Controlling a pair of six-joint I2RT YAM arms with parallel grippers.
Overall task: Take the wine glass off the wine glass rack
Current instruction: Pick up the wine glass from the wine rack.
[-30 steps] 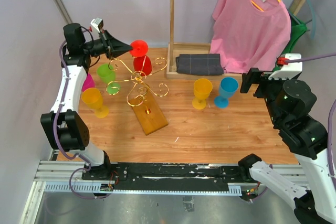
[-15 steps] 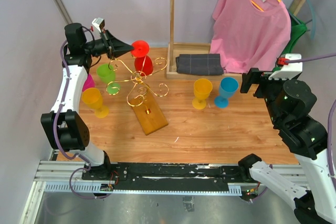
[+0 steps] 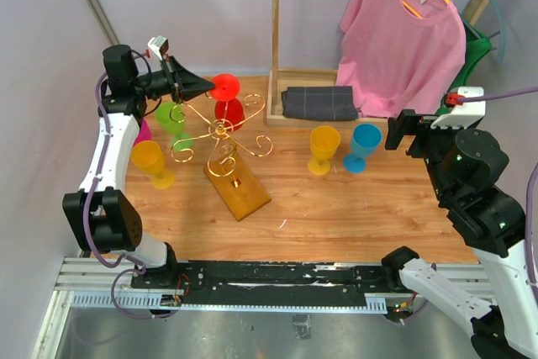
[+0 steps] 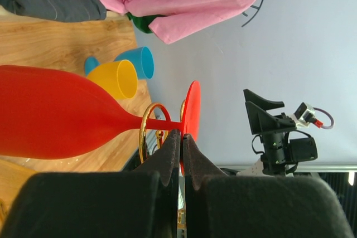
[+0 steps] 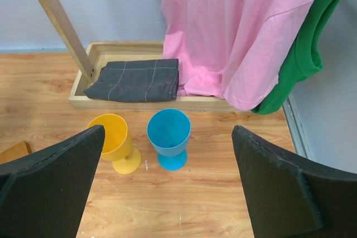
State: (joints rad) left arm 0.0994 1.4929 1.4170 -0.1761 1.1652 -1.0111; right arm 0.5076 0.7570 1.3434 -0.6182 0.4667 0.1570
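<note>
The red wine glass (image 3: 229, 110) hangs upside down by its stem in a gold loop of the wine glass rack (image 3: 220, 129), which stands on a wooden base (image 3: 239, 190). My left gripper (image 3: 208, 84) is shut on the rim of the glass's round foot (image 3: 224, 85). In the left wrist view the closed fingertips (image 4: 173, 138) pinch the foot's edge (image 4: 192, 107), with the stem through the gold ring (image 4: 141, 132) and the red bowl (image 4: 50, 112) at left. My right gripper (image 3: 402, 132) is open and empty, high at the right, above the blue glass (image 5: 169, 132).
Green (image 3: 171, 116), pink (image 3: 139, 133) and yellow (image 3: 151, 162) glasses stand left of the rack. A yellow glass (image 3: 323, 149) and the blue glass (image 3: 364, 146) stand to the right. Behind are a wooden tray with a dark cloth (image 3: 318, 102), a wooden post (image 3: 275, 31) and a hanging pink shirt (image 3: 403, 35).
My left gripper, shut on the red glass's foot, has shifted slightly right and toward the near side, and the glass moved with it. The right arm has not moved.
</note>
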